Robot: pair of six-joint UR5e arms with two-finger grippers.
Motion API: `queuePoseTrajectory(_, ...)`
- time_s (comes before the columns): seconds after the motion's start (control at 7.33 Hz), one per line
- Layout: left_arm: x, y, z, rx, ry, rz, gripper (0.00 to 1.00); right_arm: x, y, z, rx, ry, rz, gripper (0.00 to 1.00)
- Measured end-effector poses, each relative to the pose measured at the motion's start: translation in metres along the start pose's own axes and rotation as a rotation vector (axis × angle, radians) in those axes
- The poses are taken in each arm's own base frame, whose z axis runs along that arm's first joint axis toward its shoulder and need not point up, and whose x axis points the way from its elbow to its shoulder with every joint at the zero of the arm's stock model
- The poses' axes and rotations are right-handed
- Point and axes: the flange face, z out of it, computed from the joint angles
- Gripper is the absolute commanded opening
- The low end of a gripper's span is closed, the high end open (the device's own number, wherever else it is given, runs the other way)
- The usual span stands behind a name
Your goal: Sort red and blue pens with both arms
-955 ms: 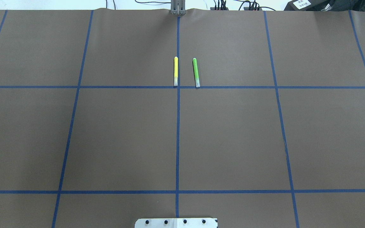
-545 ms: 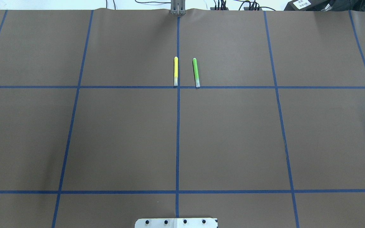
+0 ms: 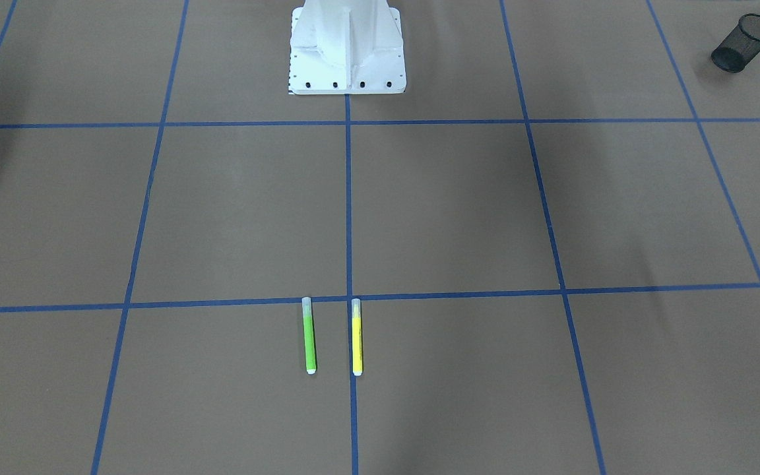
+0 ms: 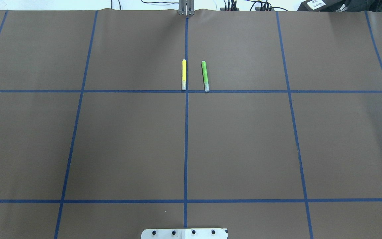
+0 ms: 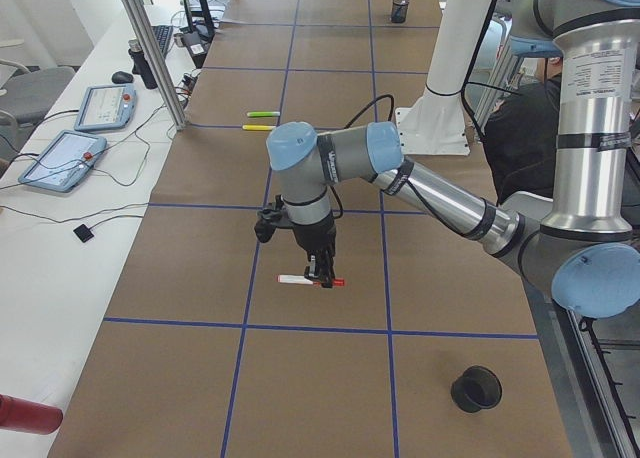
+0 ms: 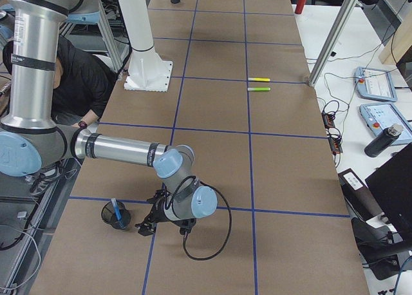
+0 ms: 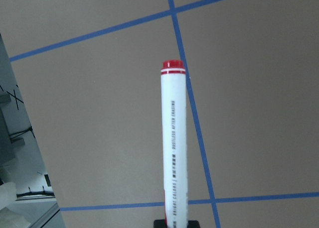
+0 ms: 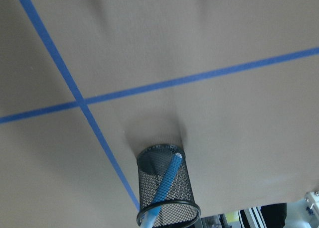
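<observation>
Red pen [image 7: 174, 143] clamped in our left hand [image 5: 320, 270], well apart from the black cup [image 5: 475, 388]; next we carry it over that cup and release. Blue pen [image 8: 169, 178] stands in a mesh cup [image 8: 185, 190]; our right hand [image 6: 166, 228] is open

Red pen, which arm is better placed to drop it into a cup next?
Left. The left pincer holds the red pen, and a black cup stands at its end of the table. The right pincer is at the table's other end, beside the mesh cup holding the blue pen.
</observation>
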Motion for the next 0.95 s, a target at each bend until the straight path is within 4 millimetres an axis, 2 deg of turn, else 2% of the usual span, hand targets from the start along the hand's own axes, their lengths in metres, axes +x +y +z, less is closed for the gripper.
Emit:
queuePoseTrajectory(0.27,-0.039,0.065,0.048,-0.08,0.054,-0.084,0.0,-0.022,-0.021,-0.041,0.138,0.035,-0.033,0.99)
queuePoseTrajectory(0.41,-0.055,0.104,0.072,-0.123,0.076,-0.142,0.0,-0.032,-0.023,-0.056,0.19,0.045,-0.051,0.99)
queuePoseTrajectory(0.68,-0.07,0.172,0.126,-0.245,0.156,-0.267,0.0,-0.048,-0.024,-0.075,0.262,0.053,-0.09,0.99)
queuePoseTrajectory(0.95,-0.083,0.222,0.177,-0.372,0.272,-0.397,0.0,-0.059,-0.029,-0.083,0.325,0.057,-0.116,0.99)
